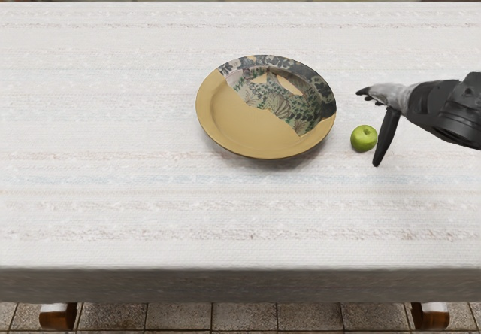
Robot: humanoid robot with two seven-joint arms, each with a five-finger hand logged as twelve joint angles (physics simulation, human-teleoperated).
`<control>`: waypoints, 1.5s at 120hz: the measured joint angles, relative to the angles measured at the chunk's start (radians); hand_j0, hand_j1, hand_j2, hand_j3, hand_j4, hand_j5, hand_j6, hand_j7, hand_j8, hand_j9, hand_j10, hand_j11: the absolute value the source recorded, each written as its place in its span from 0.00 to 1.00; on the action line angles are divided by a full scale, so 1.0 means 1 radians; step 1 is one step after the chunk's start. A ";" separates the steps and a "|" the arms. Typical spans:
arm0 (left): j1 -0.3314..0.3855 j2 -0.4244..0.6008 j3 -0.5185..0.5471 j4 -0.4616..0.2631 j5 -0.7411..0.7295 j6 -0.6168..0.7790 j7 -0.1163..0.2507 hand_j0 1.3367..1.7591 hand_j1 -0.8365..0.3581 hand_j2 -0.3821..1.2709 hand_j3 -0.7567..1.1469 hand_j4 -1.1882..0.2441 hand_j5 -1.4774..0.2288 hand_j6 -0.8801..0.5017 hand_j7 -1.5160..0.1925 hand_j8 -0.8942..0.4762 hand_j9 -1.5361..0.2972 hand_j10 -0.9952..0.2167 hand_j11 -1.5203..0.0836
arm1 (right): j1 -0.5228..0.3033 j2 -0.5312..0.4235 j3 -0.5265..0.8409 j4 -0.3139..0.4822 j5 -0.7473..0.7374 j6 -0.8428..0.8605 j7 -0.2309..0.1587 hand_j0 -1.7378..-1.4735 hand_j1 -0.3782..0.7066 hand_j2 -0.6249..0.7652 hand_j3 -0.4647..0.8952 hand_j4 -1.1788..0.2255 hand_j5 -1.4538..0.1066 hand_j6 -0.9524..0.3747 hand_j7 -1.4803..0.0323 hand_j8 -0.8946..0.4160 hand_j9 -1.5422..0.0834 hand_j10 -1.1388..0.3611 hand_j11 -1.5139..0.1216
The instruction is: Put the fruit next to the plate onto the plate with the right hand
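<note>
A small green apple [364,138] lies on the tablecloth just right of a round plate [240,116], which is tan with a leafy patterned band across its far right part. My right hand [379,119] comes in from the right edge and hovers just right of the apple, slightly above it. Its fingers are spread: one long dark finger [386,136] points down beside the apple, others reach left behind it. It holds nothing. The apple and the plate's rim are a small gap apart.
A pale cloth covers the long table [150,198], whose front edge runs across the lower part of the view. A brick wall stands behind the far edge.
</note>
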 joint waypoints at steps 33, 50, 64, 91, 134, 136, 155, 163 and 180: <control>-0.001 0.000 0.000 0.000 0.000 0.000 0.000 0.76 0.99 0.23 0.40 0.83 0.87 0.64 0.89 0.65 0.84 0.82 0.95 | -0.020 0.049 -0.042 -0.026 -0.087 -0.067 0.000 0.30 0.05 0.45 0.34 0.82 0.91 0.70 0.96 0.66 0.93 0.74 0.91; 0.001 0.000 0.000 0.000 0.000 0.000 0.000 0.76 0.99 0.23 0.40 0.83 0.87 0.64 0.89 0.65 0.84 0.82 0.95 | -0.033 0.068 -0.076 -0.034 -0.102 -0.145 0.000 0.30 0.11 0.44 0.34 0.78 0.87 0.66 0.91 0.62 0.89 0.71 0.86; 0.002 0.000 0.001 0.000 0.000 0.000 0.000 0.76 0.99 0.23 0.40 0.83 0.87 0.64 0.89 0.65 0.84 0.82 0.95 | -0.042 0.082 -0.086 -0.050 -0.104 -0.182 0.000 0.30 0.15 0.43 0.34 0.76 0.84 0.63 0.88 0.59 0.86 0.68 0.84; 0.002 0.000 0.001 0.000 0.000 0.000 0.000 0.76 0.99 0.23 0.40 0.83 0.87 0.64 0.89 0.65 0.84 0.82 0.95 | -0.051 0.130 -0.130 -0.064 -0.106 -0.238 0.000 0.30 0.21 0.43 0.34 0.72 0.79 0.59 0.84 0.55 0.82 0.65 0.79; 0.002 0.000 0.001 0.000 0.000 0.000 0.000 0.76 0.99 0.23 0.40 0.83 0.87 0.64 0.89 0.65 0.84 0.82 0.95 | -0.064 0.198 -0.163 -0.116 -0.105 -0.278 0.000 0.30 0.23 0.42 0.34 0.70 0.77 0.57 0.82 0.54 0.80 0.63 0.78; 0.002 0.000 0.001 0.000 0.000 0.000 0.000 0.76 0.99 0.23 0.40 0.83 0.87 0.64 0.89 0.65 0.84 0.82 0.95 | -0.064 0.199 -0.163 -0.118 -0.105 -0.279 0.000 0.30 0.24 0.42 0.34 0.70 0.77 0.57 0.82 0.54 0.80 0.63 0.77; 0.002 0.000 0.001 0.000 0.000 0.000 0.000 0.76 0.99 0.23 0.40 0.83 0.87 0.64 0.89 0.65 0.84 0.82 0.95 | -0.066 0.211 -0.169 -0.125 -0.105 -0.281 0.000 0.30 0.27 0.42 0.34 0.68 0.75 0.55 0.79 0.51 0.77 0.61 0.75; 0.002 0.000 0.001 0.000 0.000 0.000 0.000 0.76 0.99 0.23 0.40 0.83 0.87 0.64 0.89 0.65 0.84 0.82 0.95 | -0.066 0.213 -0.170 -0.126 -0.105 -0.282 0.000 0.30 0.29 0.42 0.34 0.67 0.73 0.53 0.77 0.50 0.76 0.60 0.74; 0.002 0.000 0.001 0.000 0.000 0.000 0.000 0.76 0.99 0.23 0.40 0.83 0.87 0.64 0.89 0.65 0.84 0.82 0.95 | -0.065 0.215 -0.202 -0.126 -0.105 -0.329 0.000 0.30 0.32 0.41 0.34 0.65 0.71 0.52 0.75 0.48 0.74 0.58 0.72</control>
